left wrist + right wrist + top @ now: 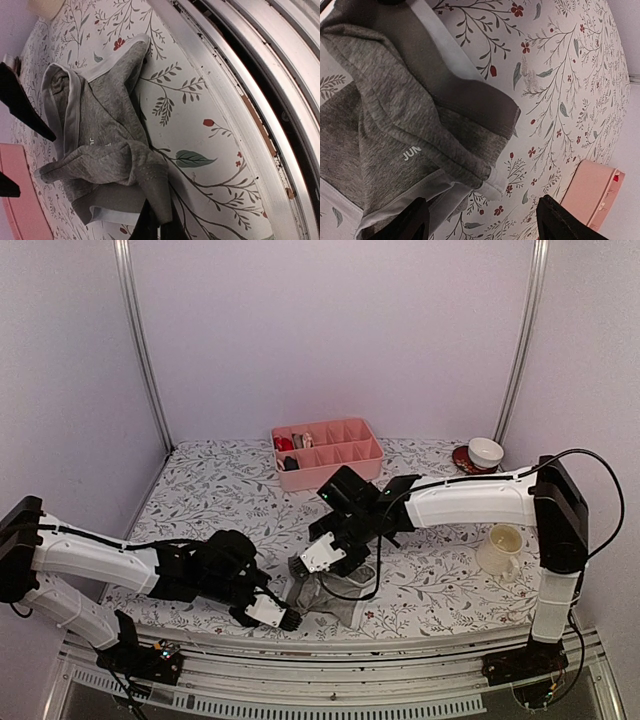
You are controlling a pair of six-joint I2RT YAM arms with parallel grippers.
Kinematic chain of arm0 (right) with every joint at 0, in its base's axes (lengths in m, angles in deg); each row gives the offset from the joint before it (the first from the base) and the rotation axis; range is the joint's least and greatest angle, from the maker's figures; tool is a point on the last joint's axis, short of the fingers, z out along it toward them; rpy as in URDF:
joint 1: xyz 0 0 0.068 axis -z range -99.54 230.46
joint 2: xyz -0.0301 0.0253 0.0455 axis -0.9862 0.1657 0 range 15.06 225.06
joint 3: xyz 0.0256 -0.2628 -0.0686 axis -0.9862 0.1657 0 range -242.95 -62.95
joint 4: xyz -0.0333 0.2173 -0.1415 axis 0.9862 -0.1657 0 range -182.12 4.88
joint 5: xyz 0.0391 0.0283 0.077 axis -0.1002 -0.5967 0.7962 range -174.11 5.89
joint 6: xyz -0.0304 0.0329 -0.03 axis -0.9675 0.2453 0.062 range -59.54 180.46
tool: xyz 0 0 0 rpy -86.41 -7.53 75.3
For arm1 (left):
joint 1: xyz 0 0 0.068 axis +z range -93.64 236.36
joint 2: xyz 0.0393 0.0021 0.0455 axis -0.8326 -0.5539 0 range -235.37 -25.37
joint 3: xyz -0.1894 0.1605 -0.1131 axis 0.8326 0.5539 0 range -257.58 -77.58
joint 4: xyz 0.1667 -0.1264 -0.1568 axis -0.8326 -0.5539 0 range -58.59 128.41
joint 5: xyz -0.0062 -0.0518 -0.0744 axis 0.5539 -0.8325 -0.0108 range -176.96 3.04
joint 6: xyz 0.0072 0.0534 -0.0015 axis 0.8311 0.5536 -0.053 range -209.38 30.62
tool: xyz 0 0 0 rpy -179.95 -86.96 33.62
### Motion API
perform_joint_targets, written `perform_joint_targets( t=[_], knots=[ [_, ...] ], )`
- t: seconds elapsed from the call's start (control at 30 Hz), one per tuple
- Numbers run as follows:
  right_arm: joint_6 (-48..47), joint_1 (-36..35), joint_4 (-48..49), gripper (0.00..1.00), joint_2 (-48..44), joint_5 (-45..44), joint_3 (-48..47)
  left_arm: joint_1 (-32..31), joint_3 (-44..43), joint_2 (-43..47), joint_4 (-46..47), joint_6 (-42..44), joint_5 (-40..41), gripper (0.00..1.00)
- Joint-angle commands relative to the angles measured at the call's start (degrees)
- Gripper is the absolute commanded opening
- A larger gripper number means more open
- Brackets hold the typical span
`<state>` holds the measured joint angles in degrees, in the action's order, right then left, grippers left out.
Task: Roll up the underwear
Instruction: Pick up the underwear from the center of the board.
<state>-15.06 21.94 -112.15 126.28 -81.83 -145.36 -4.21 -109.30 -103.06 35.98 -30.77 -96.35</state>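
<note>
Your left pincer [284, 618]: clamped shut on corner of underwear [333, 602]. Grey marl briefs, pale waistband, small white lettering, crumpled and folded over, at counter [200, 500] near edge. Your right pincer [482, 200]: spread wide just above, holding nothing.

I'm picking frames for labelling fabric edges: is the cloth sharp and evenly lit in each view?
Top external: soft, even light, but the grey briefs are small and partly hidden. Left wrist: cloth sharp, folds casting mild shadows. Right wrist: weave and lettering crisp; the upper part of the cloth lies in shadow, and the right gripper's fingers are dark silhouettes.
</note>
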Motion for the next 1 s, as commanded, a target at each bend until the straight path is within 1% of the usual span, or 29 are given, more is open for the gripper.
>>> perform_joint_targets(
  t=[0.0,0.13,0.23,0.37,0.67,0.77,0.9,0.97],
  knots=[
    [-2.29,0.40,-6.46,0.75,0.82,1.44,-2.43,0.08,0.18,0.84,-0.38,-0.51,-1.55,0.00],
    [-2.95,0.41,-6.22,0.69,2.30,1.45,-2.64,0.06,-0.26,0.39,-0.87,-0.69,-1.69,0.00],
    [-3.29,0.40,-5.12,0.67,3.09,1.26,-2.67,0.03,-0.27,0.14,-0.90,-0.74,-1.54,0.00],
    [-3.73,0.39,-4.11,0.59,2.87,2.08,-2.73,0.09,-0.31,-0.21,-0.90,-0.69,-1.58,0.00],
    [-4.18,-0.14,0.00,0.59,2.45,2.15,-1.88,0.13,-0.36,-0.43,-1.25,-0.87,-1.74,0.00],
    [-4.32,-0.50,1.75,0.61,2.06,1.70,-1.33,0.14,-0.36,-0.40,-1.34,-0.89,-1.85,0.00],
    [-4.87,-0.56,0.84,0.61,2.64,1.99,-1.79,0.19,-0.50,-0.44,-1.59,-0.87,-1.80,0.00],
    [-4.89,-0.61,-0.27,0.58,3.46,2.15,-2.34,0.14,-0.45,-0.40,-1.65,-0.87,-1.80,0.00]
  ],
)
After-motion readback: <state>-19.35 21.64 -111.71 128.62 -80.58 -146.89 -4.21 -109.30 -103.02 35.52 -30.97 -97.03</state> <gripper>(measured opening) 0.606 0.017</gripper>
